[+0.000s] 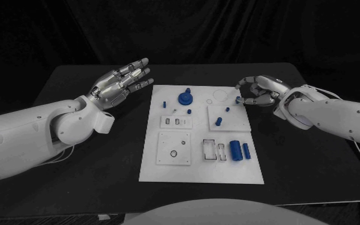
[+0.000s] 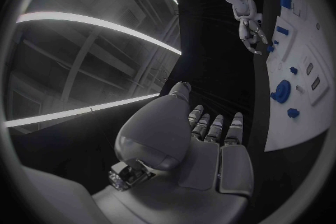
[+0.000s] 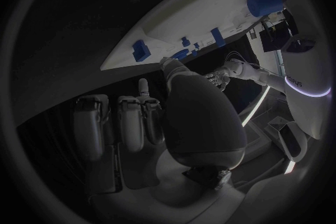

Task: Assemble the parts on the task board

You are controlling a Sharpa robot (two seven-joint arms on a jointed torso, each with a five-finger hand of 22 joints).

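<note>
Head view: board (image 1: 201,175) lay mid-table with blue parts (image 1: 240,150) on it; left hand (image 1: 120,83) hovered beside its far left corner, fingers spread, holding nothing, while right hand (image 1: 257,91) curled at the far right edge, near a small blue part (image 1: 238,100). Left wrist view: fingers (image 2: 214,129) straight, apart, board (image 2: 297,123) alongside. Right wrist view: thumb tip was near a blue part (image 3: 179,54) at the board edge (image 3: 133,56).
</note>
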